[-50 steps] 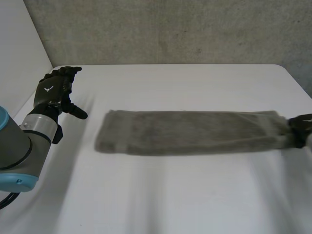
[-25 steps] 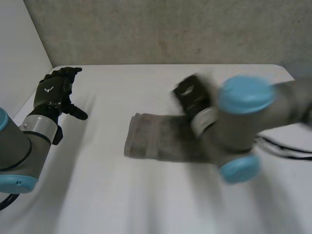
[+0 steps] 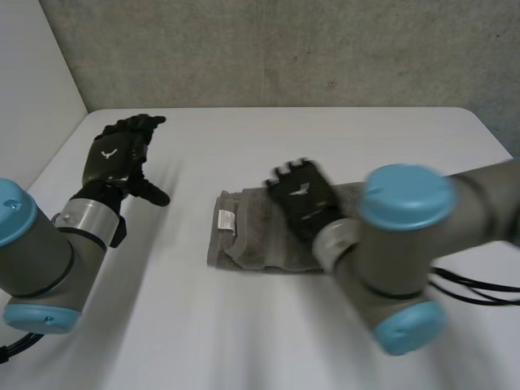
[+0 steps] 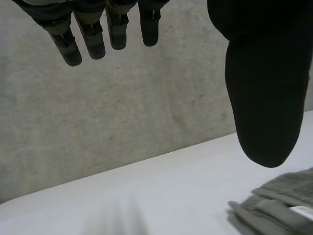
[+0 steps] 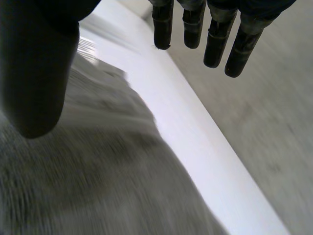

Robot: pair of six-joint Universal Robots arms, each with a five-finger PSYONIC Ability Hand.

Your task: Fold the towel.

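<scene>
The grey towel [image 3: 252, 240] is lying folded near the middle of the white table [image 3: 244, 333]. Its long axis is running parallel to the table's far edge, and the end with the white label [image 3: 225, 220] is pointing toward the left edge. The right hand [image 3: 302, 199] is reaching over the towel's right half with fingers [image 5: 215, 41] straight and apart from the thumb, gripping nothing; I cannot tell whether it is touching. The right arm [image 3: 406, 244] is covering the towel's right end. The left hand [image 3: 114, 158] is hanging near the left edge, well apart from the towel, with fingers [image 4: 93, 39] relaxed and open. A concrete wall [image 3: 284, 49] is rising behind the far edge.
</scene>
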